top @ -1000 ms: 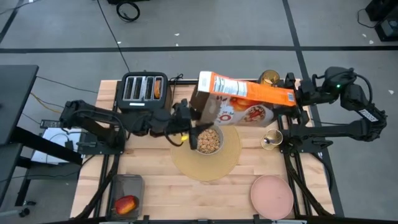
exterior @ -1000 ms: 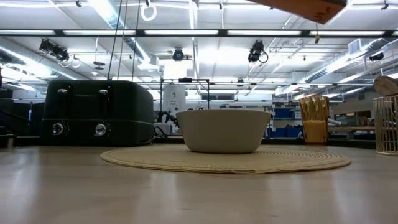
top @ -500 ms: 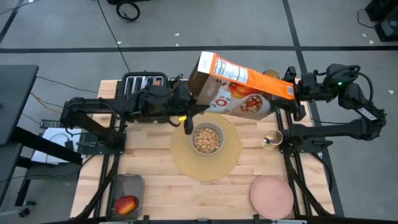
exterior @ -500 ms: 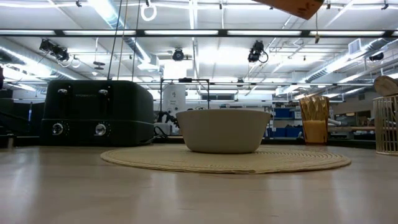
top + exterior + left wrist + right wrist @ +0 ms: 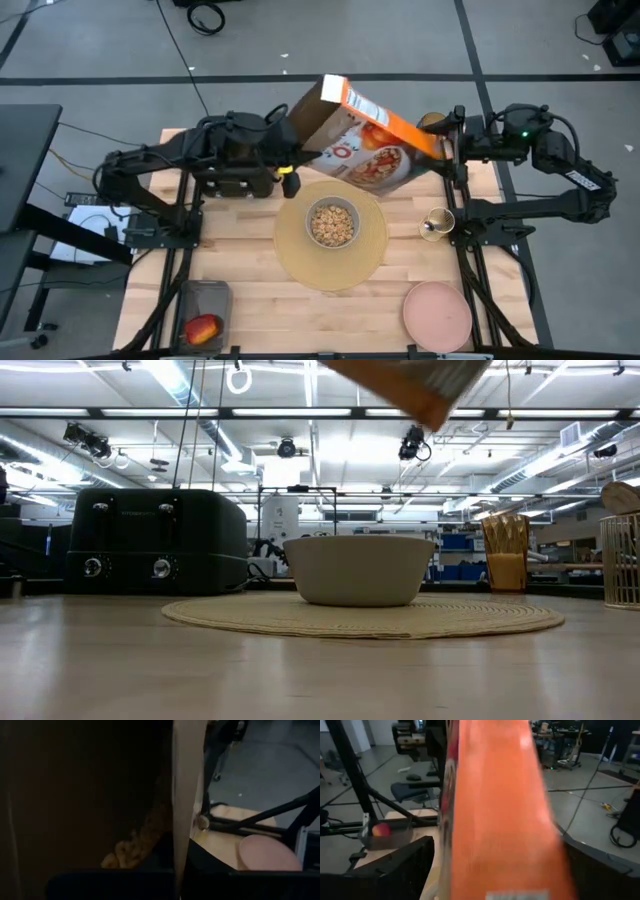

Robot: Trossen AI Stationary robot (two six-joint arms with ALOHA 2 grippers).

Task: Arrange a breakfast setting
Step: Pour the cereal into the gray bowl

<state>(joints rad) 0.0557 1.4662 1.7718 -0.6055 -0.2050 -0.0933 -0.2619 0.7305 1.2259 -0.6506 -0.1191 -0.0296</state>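
Observation:
An orange cereal box (image 5: 358, 140) hangs tilted above the table's far side, between my two grippers. Its low corner shows at the top of the low view (image 5: 420, 385). My left gripper (image 5: 292, 160) is shut on its open end and my right gripper (image 5: 445, 150) is open at its closed end. The grey bowl (image 5: 332, 223) holds cereal and stands on the round tan placemat (image 5: 375, 250). The amber glass (image 5: 432, 122) stands at the far right, partly hidden. The pink plate (image 5: 437, 315) lies near right. The apple (image 5: 203, 328) lies in a dark tray. My left gripper pinches one wall of the box's open end (image 5: 182, 820), one finger inside the box and one outside, coming from the table's left. Cereal (image 5: 127, 855) shows inside. My right gripper is open at the box's closed end (image 5: 500, 845), coming level from the table's right. The box is lifted clear and tilted.
A black toaster (image 5: 232, 140) stands at the far left under my left arm and also shows in the low view (image 5: 155, 540). A small gold cup holding a spoon (image 5: 436, 224) stands right of the placemat. A wire rack (image 5: 622, 560) shows at the right.
My left gripper has gone from beside the bowl toward the far edge and up to the box's open end. My right gripper has moved a little toward the left. The box has swung its open end away from over the bowl, toward the far left, and stands steeper.

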